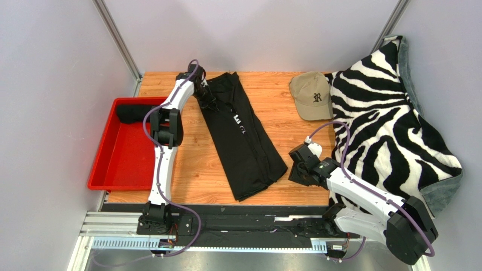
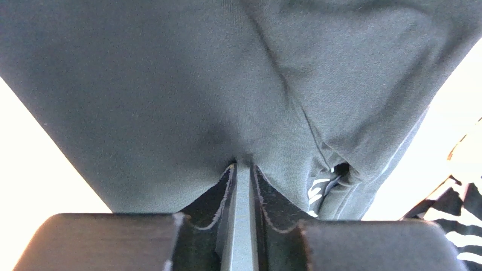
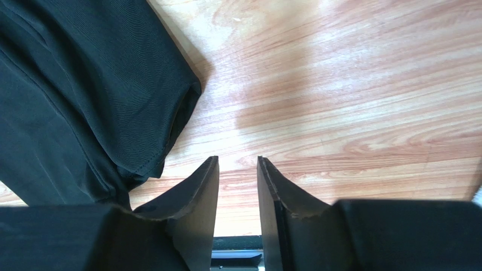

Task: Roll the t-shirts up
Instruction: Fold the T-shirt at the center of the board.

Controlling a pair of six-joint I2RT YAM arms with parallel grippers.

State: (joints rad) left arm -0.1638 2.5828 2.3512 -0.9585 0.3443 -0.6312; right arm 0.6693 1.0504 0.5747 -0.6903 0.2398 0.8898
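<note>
The red tray (image 1: 99, 169) holds one rolled black shirt (image 1: 133, 113). A folded black t-shirt (image 1: 243, 141) lies diagonally on the wooden table (image 1: 271, 93). The left gripper (image 2: 243, 164) presses into its far end, fingers nearly together; whether they grip is unclear. The right gripper (image 3: 237, 160) hangs parted and empty beside its near corner.

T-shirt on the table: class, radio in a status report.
Left gripper at far end of t-shirt, touching cloth, grip unclear. Right gripper open, empty, beside its near corner. Folded long, not rolled. Cap clear of it.
</note>
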